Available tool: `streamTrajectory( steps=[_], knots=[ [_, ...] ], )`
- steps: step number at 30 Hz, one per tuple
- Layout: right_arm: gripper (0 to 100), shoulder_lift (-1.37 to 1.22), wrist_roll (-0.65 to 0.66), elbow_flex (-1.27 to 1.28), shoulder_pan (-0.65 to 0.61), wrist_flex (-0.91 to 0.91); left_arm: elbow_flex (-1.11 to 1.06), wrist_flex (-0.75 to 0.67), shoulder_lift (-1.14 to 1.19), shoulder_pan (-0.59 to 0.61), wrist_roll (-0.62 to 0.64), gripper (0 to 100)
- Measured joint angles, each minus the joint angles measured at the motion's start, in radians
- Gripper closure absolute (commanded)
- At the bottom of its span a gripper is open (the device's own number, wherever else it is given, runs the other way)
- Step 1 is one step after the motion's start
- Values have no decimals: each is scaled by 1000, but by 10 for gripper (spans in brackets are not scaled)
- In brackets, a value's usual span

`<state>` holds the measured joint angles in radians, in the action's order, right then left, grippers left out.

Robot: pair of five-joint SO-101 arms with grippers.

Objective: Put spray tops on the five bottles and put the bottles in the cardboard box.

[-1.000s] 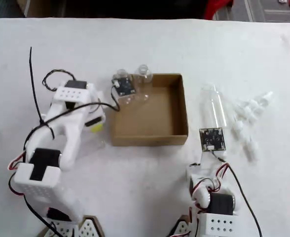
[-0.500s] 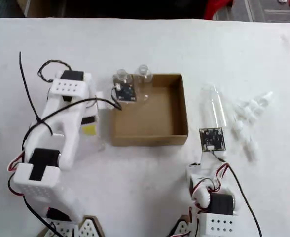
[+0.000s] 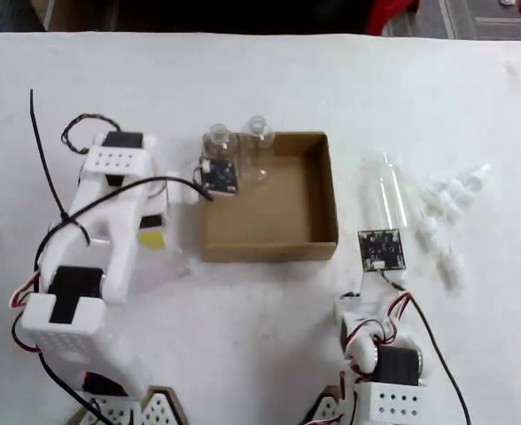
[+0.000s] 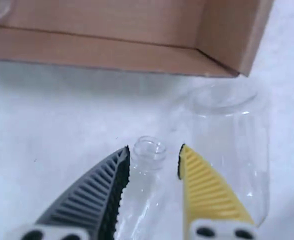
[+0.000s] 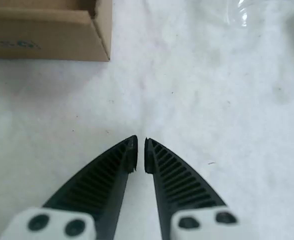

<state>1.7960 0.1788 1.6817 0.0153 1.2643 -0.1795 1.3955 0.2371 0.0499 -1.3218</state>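
L arm (image 3: 110, 230) stretched fwd, jaws apart; R arm (image 3: 380, 363) folded, jaws together.

Shows matt brown cardboard in the box (image 3: 269, 249), clear glossy plastic in the bottles (image 3: 389, 197), pale translucent plastic in the spray tops (image 3: 447, 209), ribbed matt plastic on the left fingers (image 4: 205, 191), and soft, faintly rough white cloth over the desk (image 3: 331, 80).

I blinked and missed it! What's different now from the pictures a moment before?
The left arm swung a little leftward, away from the cardboard box; its yellow finger slid along. Nothing visibly got grabbed or let go. The box, the two standing bottles by its far corner, the lying bottle, the spray tops and the right arm stayed put.
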Motion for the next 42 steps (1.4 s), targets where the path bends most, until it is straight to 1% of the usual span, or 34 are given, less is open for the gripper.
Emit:
streamTrajectory(
  steps=[6,11,18,23,30,37,42],
  knots=[
    [982,0,0,0,0,0,0,-2,0,0,-9,841],
    [982,0,0,0,0,0,-18,-3,15,2,-57,841],
    [982,0,0,0,0,0,-15,-28,94,3,-60,841],
    [982,0,0,0,0,0,-15,-28,97,8,-60,806],
    [982,0,0,0,0,0,-15,-28,97,9,-61,805],
    [982,0,0,0,0,0,-15,-28,97,12,-123,808],
    [982,0,0,0,0,0,14,-28,97,12,-137,808]
  ],
)
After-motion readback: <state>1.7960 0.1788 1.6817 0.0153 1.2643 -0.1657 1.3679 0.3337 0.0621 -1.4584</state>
